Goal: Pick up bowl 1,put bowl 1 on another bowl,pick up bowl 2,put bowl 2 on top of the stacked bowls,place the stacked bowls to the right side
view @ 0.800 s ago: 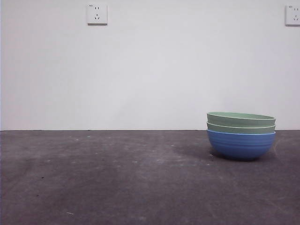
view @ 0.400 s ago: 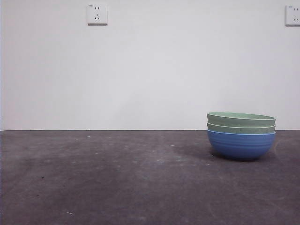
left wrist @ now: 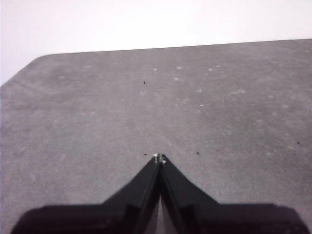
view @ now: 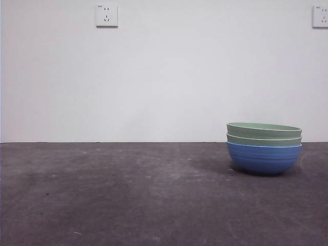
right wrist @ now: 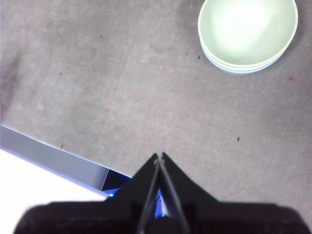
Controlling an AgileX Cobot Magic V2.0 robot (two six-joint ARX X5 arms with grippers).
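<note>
Even, soft indoor light; the stacked bowls [view: 264, 148] cast a faint shadow leftward on the table [view: 128, 195]; wrist views slightly blurred.

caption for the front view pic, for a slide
Two pale green bowls nested in a blue bowl, standing at the table's right side, no pincer nearby.

Table [view: 128, 200]: dark grey, scuffed, pale specks seen scattered across it.
Wall [view: 164, 82]: plain white, met by the table's far edge.
Sockets: one [view: 106, 15] mounted high at left, another [view: 320, 16] cut off at the right edge.
</note>
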